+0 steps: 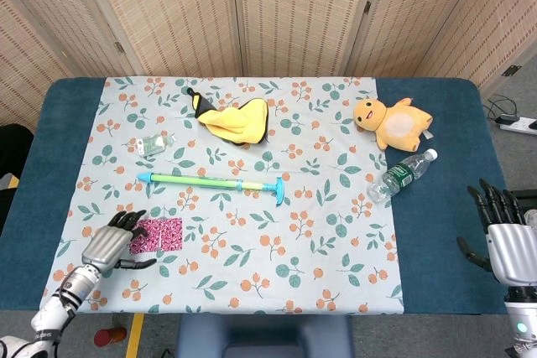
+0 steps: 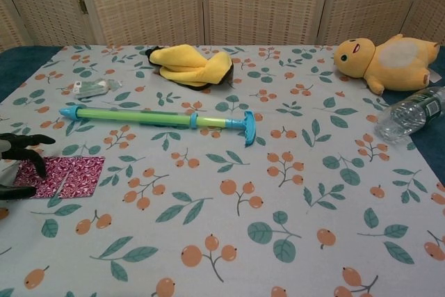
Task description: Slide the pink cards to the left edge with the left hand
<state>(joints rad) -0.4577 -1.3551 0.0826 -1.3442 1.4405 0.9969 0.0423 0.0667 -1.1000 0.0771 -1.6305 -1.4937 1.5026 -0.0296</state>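
Near table's left | left robot hand (image 1: 109, 243) fingertips pressing pink cards (image 1: 158, 235) | fingers spread

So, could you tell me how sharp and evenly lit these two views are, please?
Head view: even, soft light, sharp throughout, only a faint shadow under the left hand. Chest view: equally sharp, pink cards crisp, but that hand is cropped by the frame's left edge.

Pink patterned cards (image 1: 157, 235), green/blue stick (image 1: 211, 181), yellow cloth (image 1: 234, 118), floral tablecloth (image 1: 336, 241).
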